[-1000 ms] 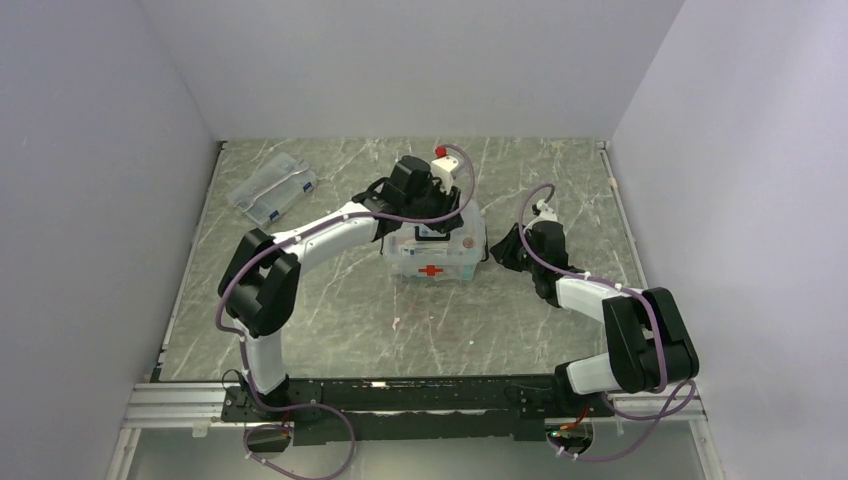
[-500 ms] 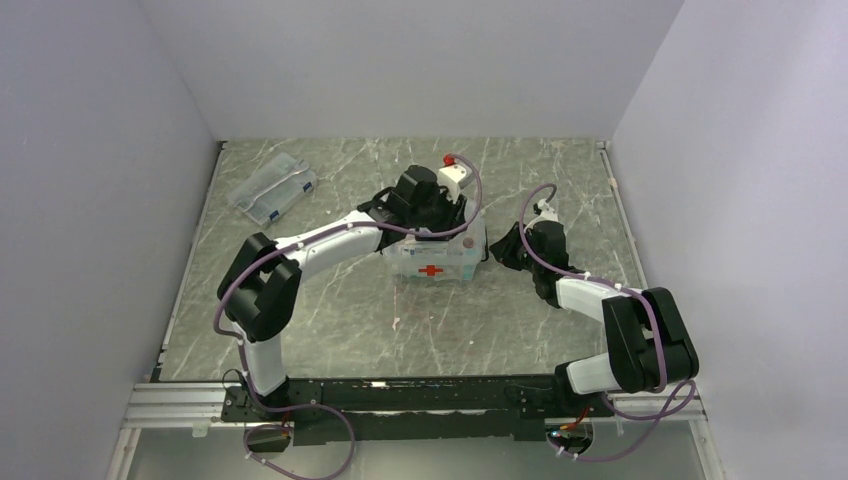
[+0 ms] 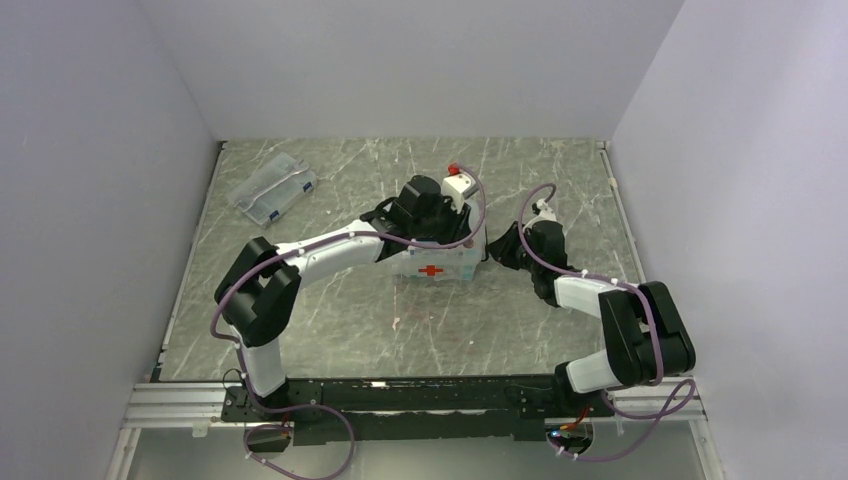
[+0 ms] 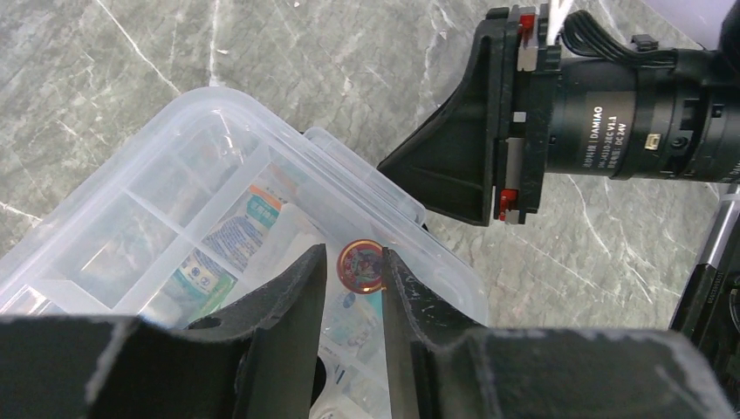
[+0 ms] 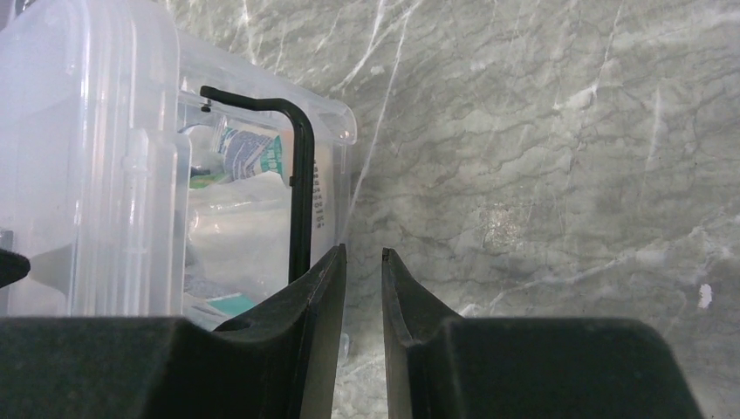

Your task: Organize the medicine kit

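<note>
The medicine kit [image 3: 430,262], a clear tub with a red cross on its front, stands mid-table with packets showing inside [image 4: 218,244]. My left gripper [image 3: 450,222] hangs over its right end. In the left wrist view a small round red tin [image 4: 360,266] shows below the tips of the left gripper [image 4: 353,262]. It is touching neither finger. I cannot tell whether the tin rests in the kit. My right gripper [image 5: 363,255] stands just off the kit's right end beside the dark handle [image 5: 301,175], its jaws narrowly apart with nothing between them.
A flatter clear case with blue labels [image 3: 272,188] lies at the back left. The right arm's wrist [image 4: 611,113] reaches in close to the kit's right rim [image 4: 419,209]. Grey marble table [image 3: 350,320] lies in front of the kit.
My left gripper has moved right over the kit's right end, and its jaws have narrowed a little. The right arm has barely moved.
</note>
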Action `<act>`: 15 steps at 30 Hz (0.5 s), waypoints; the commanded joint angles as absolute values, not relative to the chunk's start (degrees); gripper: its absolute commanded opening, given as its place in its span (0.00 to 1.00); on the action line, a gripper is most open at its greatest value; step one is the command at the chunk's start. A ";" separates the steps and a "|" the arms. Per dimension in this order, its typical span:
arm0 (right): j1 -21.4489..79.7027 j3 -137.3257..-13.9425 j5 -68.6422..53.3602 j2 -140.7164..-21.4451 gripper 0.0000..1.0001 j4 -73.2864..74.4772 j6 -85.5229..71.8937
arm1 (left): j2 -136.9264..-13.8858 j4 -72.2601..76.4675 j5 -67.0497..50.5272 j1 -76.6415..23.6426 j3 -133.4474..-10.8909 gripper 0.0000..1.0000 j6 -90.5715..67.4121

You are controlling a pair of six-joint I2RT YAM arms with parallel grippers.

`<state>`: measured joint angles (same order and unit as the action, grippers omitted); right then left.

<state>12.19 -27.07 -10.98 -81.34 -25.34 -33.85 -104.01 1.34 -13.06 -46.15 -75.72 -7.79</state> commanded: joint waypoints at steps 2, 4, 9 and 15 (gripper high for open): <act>11.91 -26.95 -13.58 -82.97 0.24 -31.75 -36.35 | -105.80 -9.91 -15.72 -48.14 -71.76 0.34 -9.37; 11.92 -26.84 -14.44 -83.49 0.24 -32.95 -36.93 | -105.86 -10.01 -15.61 -48.16 -71.63 0.33 -9.27; 11.95 -26.00 -15.54 -83.17 0.23 -35.31 -37.92 | -105.90 -10.36 -15.24 -48.13 -71.70 0.32 -9.15; 11.95 -24.38 -15.82 -81.75 0.22 -37.41 -38.42 | -106.04 -10.46 -15.29 -48.16 -71.73 0.31 -9.13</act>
